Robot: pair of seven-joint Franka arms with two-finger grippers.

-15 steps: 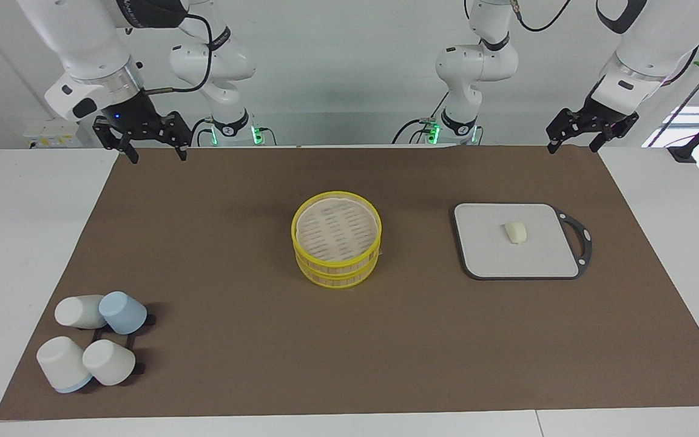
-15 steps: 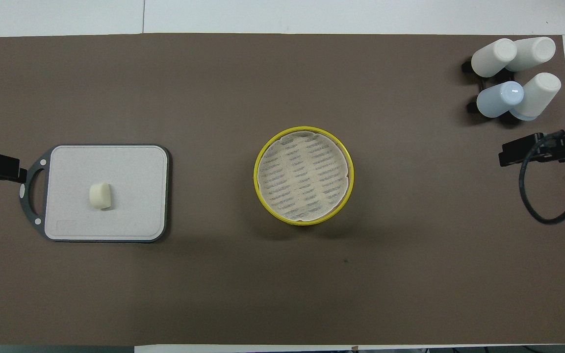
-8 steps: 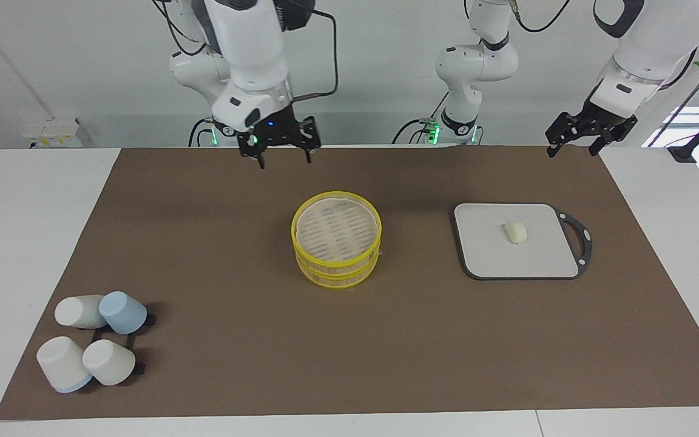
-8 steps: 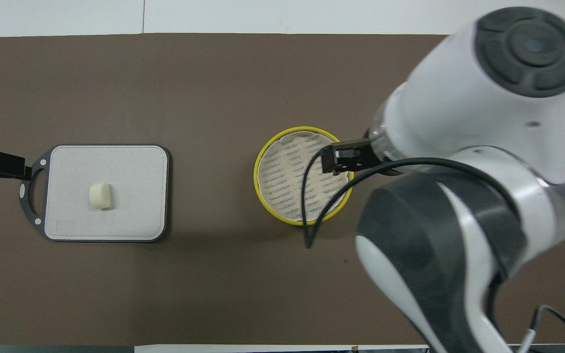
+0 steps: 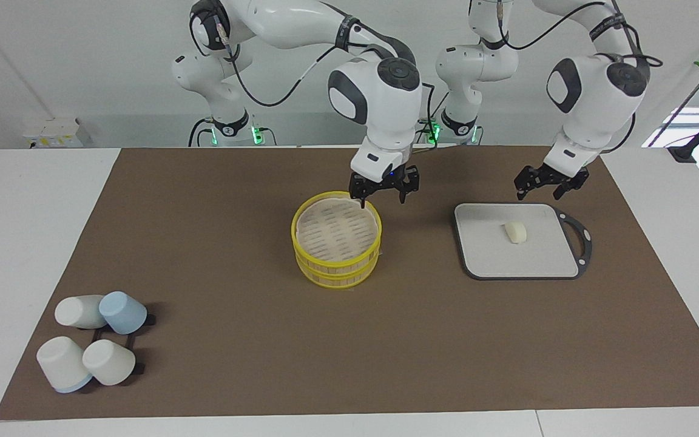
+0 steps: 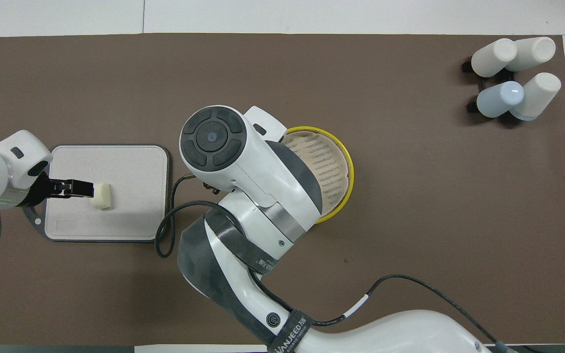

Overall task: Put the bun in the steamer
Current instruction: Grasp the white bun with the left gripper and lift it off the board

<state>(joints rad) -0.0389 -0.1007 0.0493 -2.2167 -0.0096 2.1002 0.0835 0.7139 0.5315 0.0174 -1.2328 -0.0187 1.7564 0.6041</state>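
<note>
Bun (image 5: 515,232): lies on the grey board (image 5: 489,261), about the board's middle, untouched.
Board: sits on the brown mat (image 5: 234,364) toward the left arm's end of the table, handle loop pointing away from the steamer.
Steamer (image 5: 336,246): mid-mat, two yellow-rimmed tiers stacked, pale woven lid on top.
Right gripper (image 5: 384,193): fingers spread apart, holding nothing, hanging over the steamer's rim at about 1 o'clock in the facing view.
Left gripper (image 5: 548,185): fingers apart, holding nothing, above the board's handle side, at 1 o'clock from the bun in the facing view.
Cups (image 5: 91,346): four, clustered at the mat corner toward the right arm's end.
</note>
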